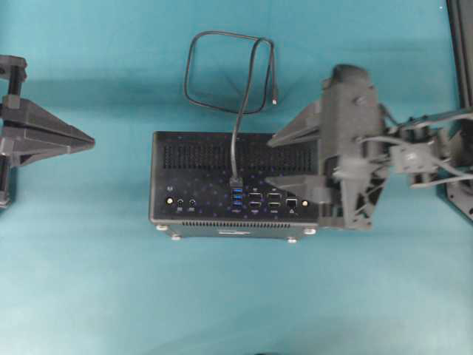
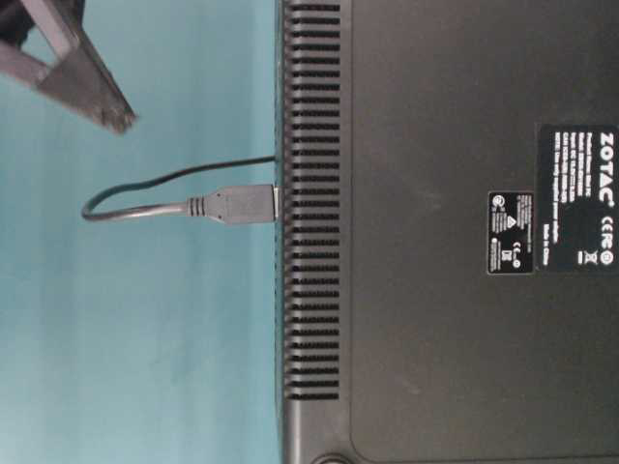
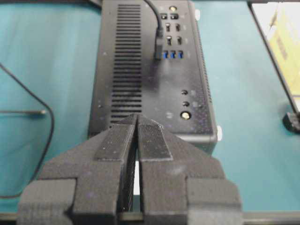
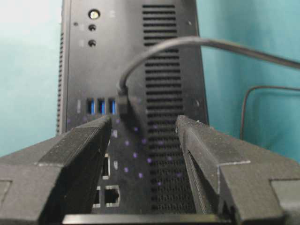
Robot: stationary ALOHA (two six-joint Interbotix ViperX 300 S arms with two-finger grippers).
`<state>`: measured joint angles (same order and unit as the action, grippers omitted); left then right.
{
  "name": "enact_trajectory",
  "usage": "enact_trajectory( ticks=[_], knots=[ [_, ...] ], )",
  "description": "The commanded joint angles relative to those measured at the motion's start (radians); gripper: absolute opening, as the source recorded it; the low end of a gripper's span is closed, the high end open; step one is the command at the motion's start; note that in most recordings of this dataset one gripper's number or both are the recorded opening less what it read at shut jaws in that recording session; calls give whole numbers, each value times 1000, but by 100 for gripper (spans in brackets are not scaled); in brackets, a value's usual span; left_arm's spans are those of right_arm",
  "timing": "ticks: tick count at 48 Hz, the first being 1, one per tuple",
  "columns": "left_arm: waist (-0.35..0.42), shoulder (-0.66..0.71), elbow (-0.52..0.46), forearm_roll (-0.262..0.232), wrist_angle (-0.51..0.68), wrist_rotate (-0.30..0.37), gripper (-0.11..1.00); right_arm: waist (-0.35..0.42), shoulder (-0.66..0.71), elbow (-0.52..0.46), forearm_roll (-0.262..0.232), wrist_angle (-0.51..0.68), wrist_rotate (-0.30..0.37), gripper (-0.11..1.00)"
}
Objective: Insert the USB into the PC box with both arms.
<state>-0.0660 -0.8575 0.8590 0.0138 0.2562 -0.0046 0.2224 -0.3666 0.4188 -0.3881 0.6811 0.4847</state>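
The black PC box (image 1: 207, 151) lies mid-table with its port face up. The USB plug (image 1: 236, 181) sits in the top blue port, and its thin cable (image 1: 222, 70) loops away behind the box to a small metal tip (image 1: 275, 102). My right gripper (image 1: 269, 160) hovers open over the box's right end, its fingers apart from the plug (image 4: 124, 105) ahead of them. My left gripper (image 1: 92, 139) is shut and empty, left of the box. The left wrist view shows the box (image 3: 140, 93) and the plug (image 3: 159, 47) beyond the shut tips (image 3: 137, 117). At table level the plug (image 2: 237, 204) meets the box face.
Teal cloth covers the table (image 1: 236, 296). A dark frame post (image 1: 462, 44) stands at the far right edge. A yellow object (image 3: 283, 42) lies beyond the table's border in the left wrist view. One black finger (image 2: 82, 72) shows at the top left of the table-level view.
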Motion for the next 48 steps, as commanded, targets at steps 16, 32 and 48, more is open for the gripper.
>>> enact_trajectory(
  ticks=[16,32,48],
  knots=[
    [-5,25,-21,3,-17,103,0,5,-80,41,-2,-97,11,67],
    [-5,29,-18,3,-20,112,0,5,-144,123,0,-224,12,66],
    [-5,34,-12,3,-21,123,0,3,-175,158,0,-232,12,66]
  ],
)
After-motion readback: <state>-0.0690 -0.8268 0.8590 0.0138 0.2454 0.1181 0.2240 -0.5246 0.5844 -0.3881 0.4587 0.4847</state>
